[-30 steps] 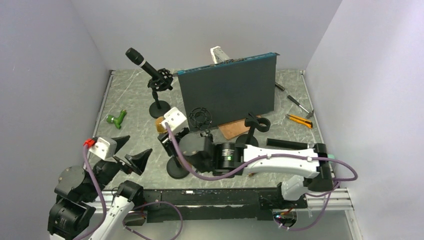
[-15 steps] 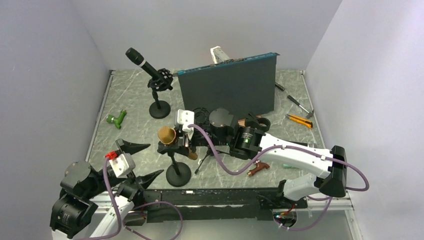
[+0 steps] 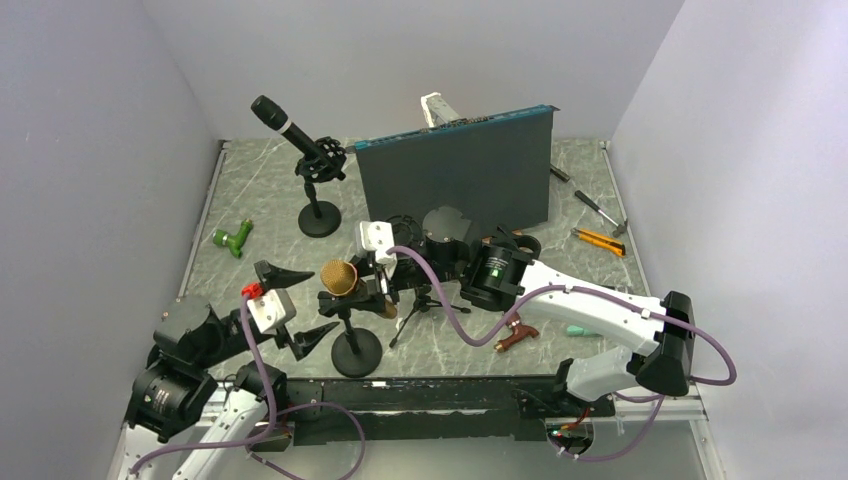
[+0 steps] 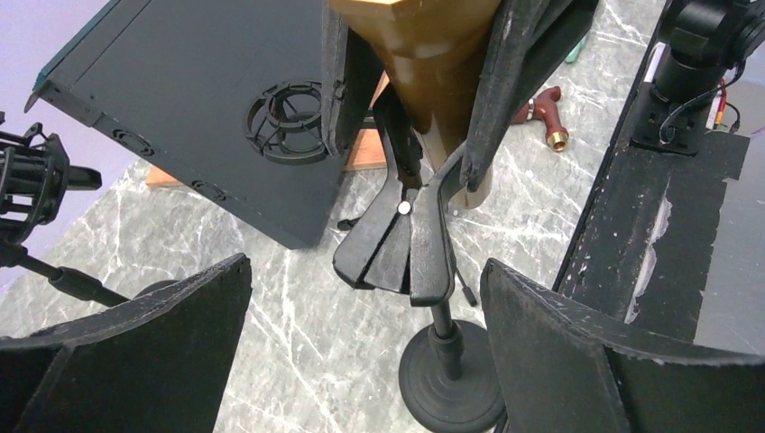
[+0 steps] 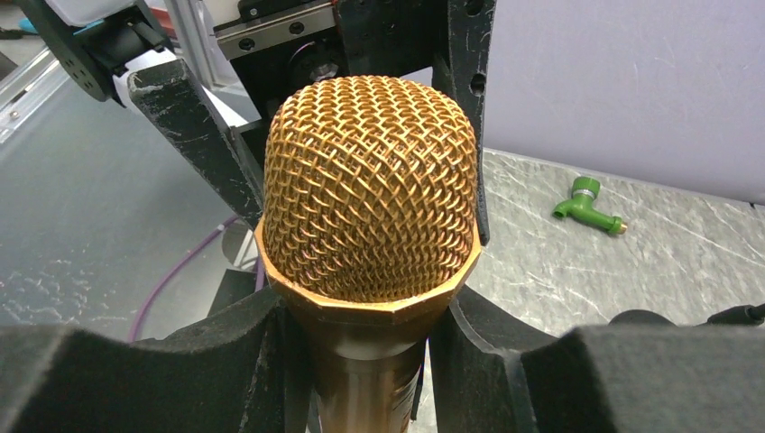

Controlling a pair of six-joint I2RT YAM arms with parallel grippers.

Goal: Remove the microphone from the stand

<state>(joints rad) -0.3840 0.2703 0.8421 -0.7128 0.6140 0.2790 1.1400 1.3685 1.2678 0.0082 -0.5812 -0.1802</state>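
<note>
A gold microphone (image 3: 340, 277) is held tilted just above the clip (image 4: 406, 244) of a black stand with a round base (image 3: 357, 350). My right gripper (image 3: 370, 290) reaches in from the right and is shut on the microphone's body just below its mesh head (image 5: 370, 207), a finger on each side (image 5: 365, 383). My left gripper (image 3: 322, 300) is open just left of the stand. In the left wrist view its fingers (image 4: 135, 352) flank the stand post and base (image 4: 451, 379) without touching them.
A second black microphone (image 3: 290, 125) stands on its own stand at the back left. A dark upright board (image 3: 455, 180) crosses the back. A green fitting (image 3: 232, 238) lies left. Hand tools (image 3: 598, 240) lie right and a red-handled piece (image 3: 515, 335) near the front.
My right arm turned while holding the microphone. My left gripper moved right, close to the stand. The microphone head tipped towards the left.
</note>
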